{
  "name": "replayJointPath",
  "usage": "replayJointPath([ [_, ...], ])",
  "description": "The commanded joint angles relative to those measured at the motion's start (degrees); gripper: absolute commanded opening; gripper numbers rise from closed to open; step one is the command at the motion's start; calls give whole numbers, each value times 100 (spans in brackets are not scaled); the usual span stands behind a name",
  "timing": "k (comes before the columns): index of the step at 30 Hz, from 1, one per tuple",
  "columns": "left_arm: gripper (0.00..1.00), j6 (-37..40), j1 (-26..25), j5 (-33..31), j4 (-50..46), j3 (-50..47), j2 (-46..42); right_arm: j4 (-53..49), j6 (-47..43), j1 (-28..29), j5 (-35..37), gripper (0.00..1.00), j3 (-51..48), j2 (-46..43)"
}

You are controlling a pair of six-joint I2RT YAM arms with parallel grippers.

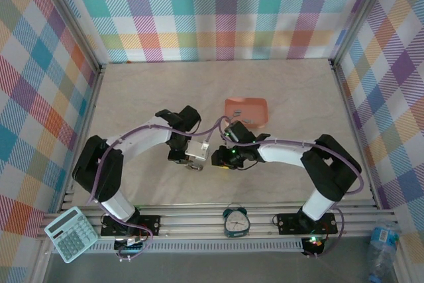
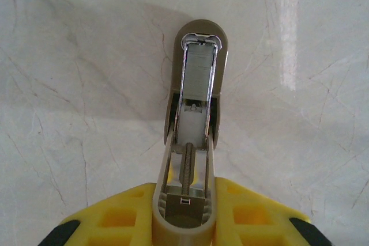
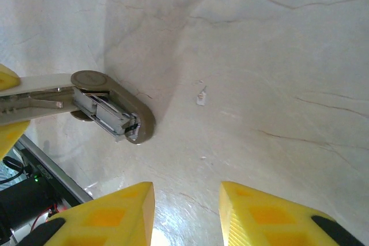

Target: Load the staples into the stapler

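A small beige stapler (image 2: 199, 102) is flipped open, its metal magazine channel exposed and facing up. My left gripper (image 2: 184, 191) is shut on the stapler's rear end, holding it just above the table. A grey strip of staples (image 2: 199, 64) lies in the front of the channel, with the spring rod behind it. In the right wrist view the stapler (image 3: 109, 108) sits to the upper left of my right gripper (image 3: 187, 191), which hovers open over bare table with nothing between its fingers. A tiny loose metal bit (image 3: 200, 96) lies on the table ahead of it. From above, the stapler (image 1: 195, 154) sits between both grippers.
An orange tray (image 1: 246, 112) sits just beyond the grippers. A small clock (image 1: 235, 220), a calculator (image 1: 71, 233) and a water bottle (image 1: 383, 243) lie along the near rail. Checked walls enclose the marbled table (image 1: 298, 97).
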Motion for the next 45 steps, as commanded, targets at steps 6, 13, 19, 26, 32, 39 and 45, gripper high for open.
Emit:
replayJointPath([
  [6, 9, -510, -643, -1189, -721, 391, 537, 413, 158, -185, -50, 34, -406, -499],
  [13, 9, -764, -1162, -1554, -985, 748, 969, 374, 101, -344, 56, 33, -685, -874],
  [19, 10, -1026, -1501, -1760, -1366, 1284, 1590, 421, 96, -475, 89, 33, -976, -1144],
  [26, 24, -1271, -1778, -1598, -1657, 1892, 1921, 489, 88, -630, 44, 33, -1261, -1438],
  [32, 40, -1365, -1836, -1115, -1341, 2042, 1686, 527, 56, -628, -23, 34, -1256, -1448],
  [39, 46, -1623, -1606, -477, -764, 1696, 1066, 483, 67, -608, -153, 38, -1201, -1483],
  [45, 50, -2681, -861, 81, 268, 782, -46, 170, 107, -288, -251, 43, -756, -1216],
])
